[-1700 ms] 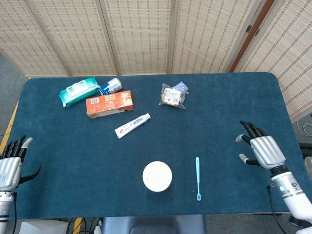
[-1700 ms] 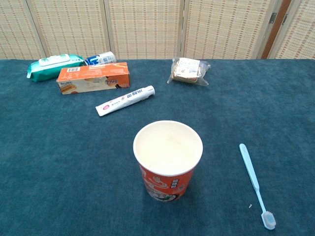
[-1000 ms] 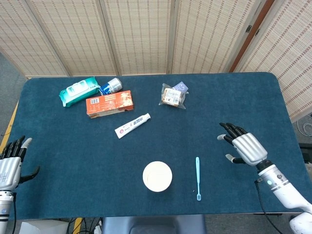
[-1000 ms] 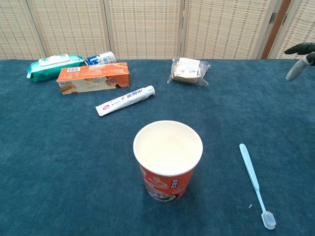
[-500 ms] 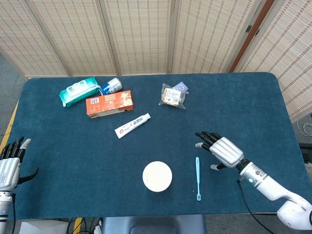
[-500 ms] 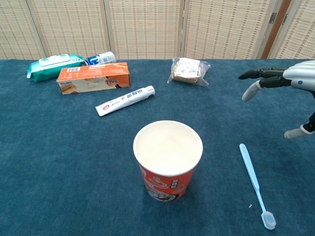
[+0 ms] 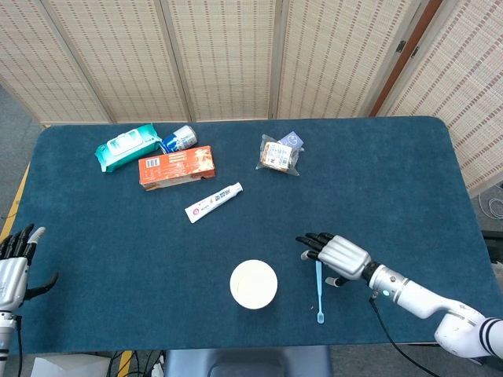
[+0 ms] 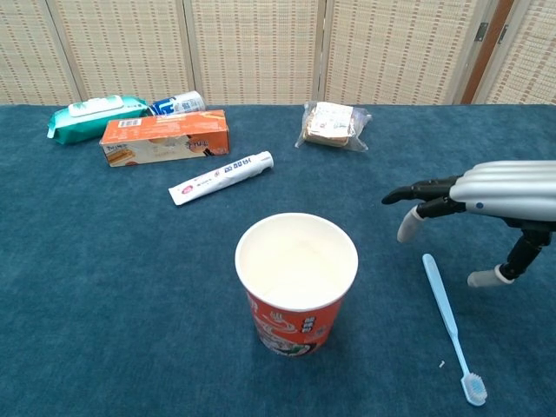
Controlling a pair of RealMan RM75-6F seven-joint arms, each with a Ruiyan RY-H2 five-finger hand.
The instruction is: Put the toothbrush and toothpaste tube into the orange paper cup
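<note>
The orange paper cup (image 7: 253, 283) (image 8: 296, 283) stands upright near the table's front edge, its white inside showing nothing in it. A light blue toothbrush (image 7: 318, 290) (image 8: 449, 319) lies flat to the right of the cup, bristles toward the front. The white toothpaste tube (image 7: 213, 202) (image 8: 220, 177) lies farther back, left of centre. My right hand (image 7: 334, 254) (image 8: 486, 201) hovers open, palm down, over the handle end of the toothbrush, fingers spread. My left hand (image 7: 14, 268) hovers open at the table's left front corner, holding nothing.
An orange box (image 7: 177, 166) (image 8: 165, 136), a green wipes pack (image 7: 126, 146) (image 8: 94, 116) and a blue-white can (image 7: 179, 138) sit at the back left. A wrapped snack packet (image 7: 279, 155) (image 8: 332, 124) lies at the back centre.
My right hand has travelled left from the table's right side, lowering until it is above the toothbrush's handle. The left hand and all objects stay where they were.
</note>
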